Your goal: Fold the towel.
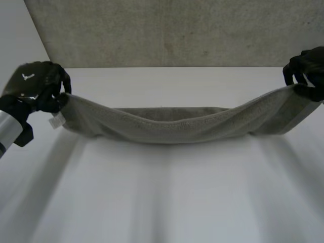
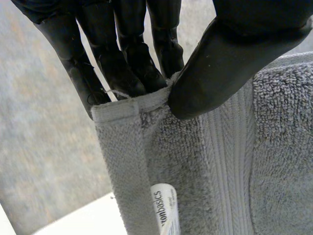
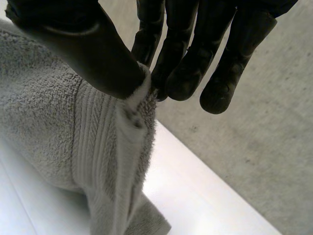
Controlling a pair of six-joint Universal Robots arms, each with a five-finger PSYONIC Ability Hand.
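Observation:
A grey towel hangs in a sagging band between my two hands above the white table. My left hand grips its left end; in the left wrist view the thumb pinches the towel's corner hem against the fingers, with a white label hanging below. My right hand holds the right end; in the right wrist view its thumb presses the towel's edge against the fingers. The towel's middle droops lowest.
A grey wall stands beyond the table's far edge. The table's near half is bare white surface under the towel.

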